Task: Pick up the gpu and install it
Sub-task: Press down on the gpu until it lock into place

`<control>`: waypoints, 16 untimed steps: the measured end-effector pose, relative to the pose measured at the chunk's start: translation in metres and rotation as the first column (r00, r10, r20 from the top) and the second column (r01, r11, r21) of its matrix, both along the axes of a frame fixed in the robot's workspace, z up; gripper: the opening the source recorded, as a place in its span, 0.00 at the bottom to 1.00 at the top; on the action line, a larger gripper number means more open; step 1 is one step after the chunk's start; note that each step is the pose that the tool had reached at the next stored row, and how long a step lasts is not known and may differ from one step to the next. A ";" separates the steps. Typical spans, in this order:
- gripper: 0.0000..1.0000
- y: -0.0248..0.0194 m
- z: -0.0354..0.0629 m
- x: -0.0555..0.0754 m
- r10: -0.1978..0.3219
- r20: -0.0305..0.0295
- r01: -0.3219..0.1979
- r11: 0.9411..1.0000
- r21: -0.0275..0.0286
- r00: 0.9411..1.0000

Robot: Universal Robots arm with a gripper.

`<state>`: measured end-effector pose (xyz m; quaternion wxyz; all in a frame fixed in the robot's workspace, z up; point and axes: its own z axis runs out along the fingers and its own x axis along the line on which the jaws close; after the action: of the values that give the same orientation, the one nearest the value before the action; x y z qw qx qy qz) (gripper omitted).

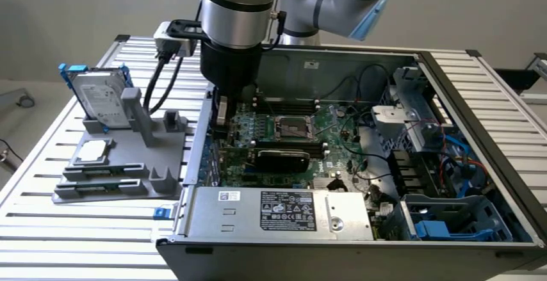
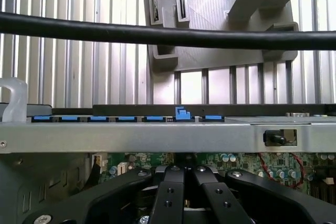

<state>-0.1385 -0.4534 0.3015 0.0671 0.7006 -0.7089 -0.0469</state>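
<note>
A: Grey plastic first, at the exterior view's left: what is the fixture (image 1: 120, 166) that stands on the slatted bench (image 1: 51, 230) just outside the computer case (image 1: 359, 255)?

B: A parts holder. The hard drive (image 1: 98, 98) in its blue frame stands upright in one slot, and the processor chip (image 1: 92, 151) lies flat on a ledge nearer the camera. Parts appear to be staged here, beside the case's open side, so the arm reaches them easily.

A: And moving right, to the case wall nearest that holder?

B: The arm (image 1: 235, 25) hangs just inside that wall, over the motherboard's (image 1: 282, 134) slot area. In the wrist view the pincer (image 2: 184, 190) has its black fingers (image 2: 168, 198) drawn fully together; no object can be seen between them.

A: Where, relative to the case, is the gpu (image 1: 282, 159)?

B: Inside it, near the middle of the motherboard, just in front of the processor socket (image 1: 289, 127). The black shroud faces up, and the card seems to be seated in a slot already, apart from the pincer.

A: Further right?

B: The metal drive cage (image 1: 410, 121), then blue-clipped bays (image 1: 444, 220) at the case's near right corner.
</note>
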 end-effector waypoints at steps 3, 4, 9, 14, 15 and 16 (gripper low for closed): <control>0.11 0.0000 0.0002 0.002 0.001 0.000 -0.001 1.000 0.000 1.000; 0.11 0.0000 0.0002 0.003 0.002 0.000 -0.002 1.000 0.000 1.000; 0.11 0.0000 0.0002 0.003 0.003 0.000 -0.003 1.000 0.000 1.000; 0.11 0.0000 -0.0002 0.003 0.003 0.000 -0.003 1.000 0.000 1.000; 0.11 0.0001 -0.0002 0.002 0.003 -0.001 -0.003 1.000 0.000 1.000; 0.11 0.0001 -0.0002 0.002 0.003 -0.001 -0.003 1.000 0.000 1.000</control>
<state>-0.1365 -0.4533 0.3013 0.0675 0.7016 -0.7078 -0.0470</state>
